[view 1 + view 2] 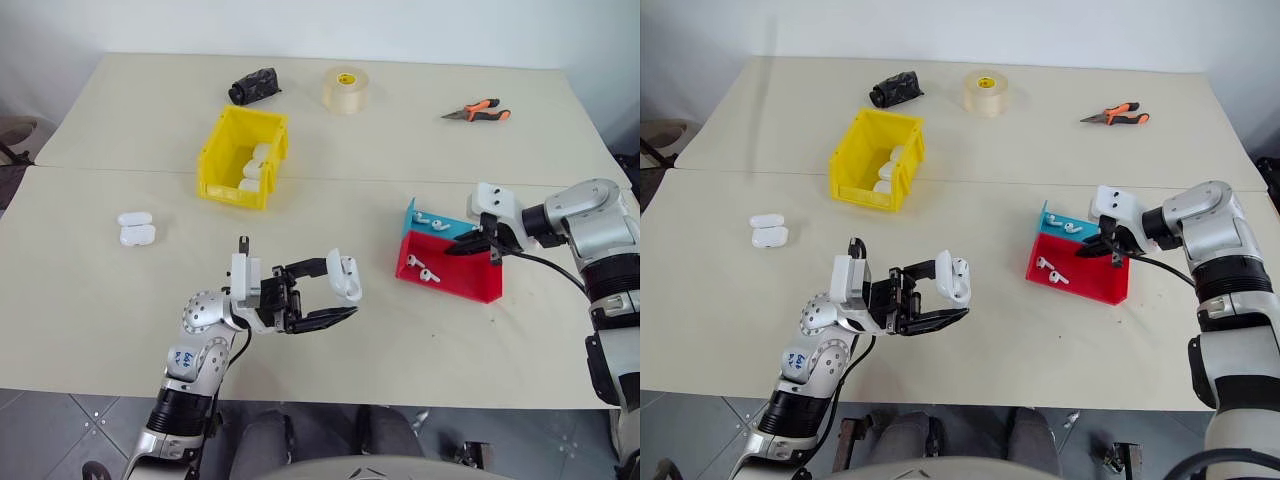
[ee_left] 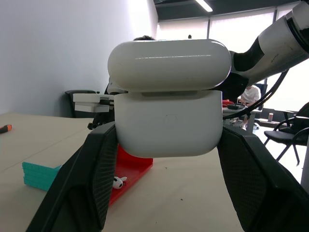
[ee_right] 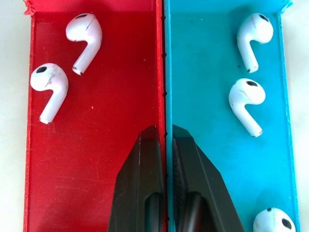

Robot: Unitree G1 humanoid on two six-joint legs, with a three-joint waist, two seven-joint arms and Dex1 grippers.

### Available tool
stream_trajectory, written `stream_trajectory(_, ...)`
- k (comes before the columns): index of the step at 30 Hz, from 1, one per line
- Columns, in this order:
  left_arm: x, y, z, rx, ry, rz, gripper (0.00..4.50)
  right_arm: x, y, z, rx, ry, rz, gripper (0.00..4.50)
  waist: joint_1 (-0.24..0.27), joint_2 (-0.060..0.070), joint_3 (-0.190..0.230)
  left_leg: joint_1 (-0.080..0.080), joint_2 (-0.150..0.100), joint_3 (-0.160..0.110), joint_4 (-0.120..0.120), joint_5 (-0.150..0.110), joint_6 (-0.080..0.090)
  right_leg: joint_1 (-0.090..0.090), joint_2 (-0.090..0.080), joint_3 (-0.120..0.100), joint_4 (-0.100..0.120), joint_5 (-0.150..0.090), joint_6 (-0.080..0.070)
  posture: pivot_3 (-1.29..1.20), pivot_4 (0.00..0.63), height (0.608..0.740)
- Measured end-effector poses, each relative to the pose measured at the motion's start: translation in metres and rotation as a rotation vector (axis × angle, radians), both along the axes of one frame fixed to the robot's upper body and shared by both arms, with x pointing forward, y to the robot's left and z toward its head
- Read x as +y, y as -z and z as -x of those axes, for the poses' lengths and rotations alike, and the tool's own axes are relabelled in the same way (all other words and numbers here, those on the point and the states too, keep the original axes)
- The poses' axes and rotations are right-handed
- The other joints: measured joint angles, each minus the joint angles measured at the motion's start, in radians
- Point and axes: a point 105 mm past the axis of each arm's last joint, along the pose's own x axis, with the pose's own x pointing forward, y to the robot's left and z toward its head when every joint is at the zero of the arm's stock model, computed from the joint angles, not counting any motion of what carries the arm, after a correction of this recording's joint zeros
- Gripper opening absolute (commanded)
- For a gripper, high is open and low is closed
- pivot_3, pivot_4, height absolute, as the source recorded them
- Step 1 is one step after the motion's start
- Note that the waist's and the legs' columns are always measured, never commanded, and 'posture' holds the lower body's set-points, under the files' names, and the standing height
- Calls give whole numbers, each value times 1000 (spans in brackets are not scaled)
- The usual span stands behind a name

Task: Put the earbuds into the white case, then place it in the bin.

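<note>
My left gripper (image 1: pixel 340 288) is shut on the white case (image 1: pixel 345 277), held above the table's front middle. In the left wrist view the white case (image 2: pixel 169 116) sits between both fingers with its lid open. My right gripper (image 1: pixel 455 248) is shut, with its tips (image 3: pixel 164 131) over the divider between the red tray (image 3: pixel 111 96) and the teal tray (image 3: pixel 207 121). The divider shows between its fingers. Two earbuds (image 3: pixel 87 41) lie in the red tray and three earbuds (image 3: pixel 246 104) in the teal one. The yellow bin (image 1: pixel 215 165) stands at the back left.
Several white cases lie inside the bin, and one more white case rests open on the table at the left. Along the far side are a black object (image 1: pixel 255 85), a tape roll (image 1: pixel 345 88) and orange-handled pliers (image 1: pixel 478 112).
</note>
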Motion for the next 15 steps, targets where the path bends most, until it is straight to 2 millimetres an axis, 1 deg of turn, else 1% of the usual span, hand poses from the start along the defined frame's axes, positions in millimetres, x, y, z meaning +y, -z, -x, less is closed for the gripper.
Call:
stream_trajectory(1,0,0,0,0,-1,0,2975,1,1,2,-13,-46,14,56,1,0,0,0,0,0,0,0,0,0,0,0,0,0,0,0,150,740)
stream_trajectory(4,0,0,0,0,-2,0,2975,2,2,5,-40,-105,40,56,1,0,0,0,0,0,0,0,0,0,0,0,0,0,0,0,150,740)
stream_trajectory(6,0,0,0,1,-5,1,2975,-2,5,10,-45,-131,66,56,4,0,0,0,0,-1,0,0,0,0,0,0,0,0,0,0,150,740)
stream_trajectory(10,1,1,0,9,-14,4,2975,-9,9,21,-26,-137,86,56,4,0,0,0,0,-1,0,0,0,0,0,0,0,0,0,0,150,740)
stream_trajectory(15,1,1,-1,10,-20,6,2975,-6,11,32,12,-124,85,56,3,0,0,0,0,0,0,0,0,0,0,0,0,0,0,0,150,740)
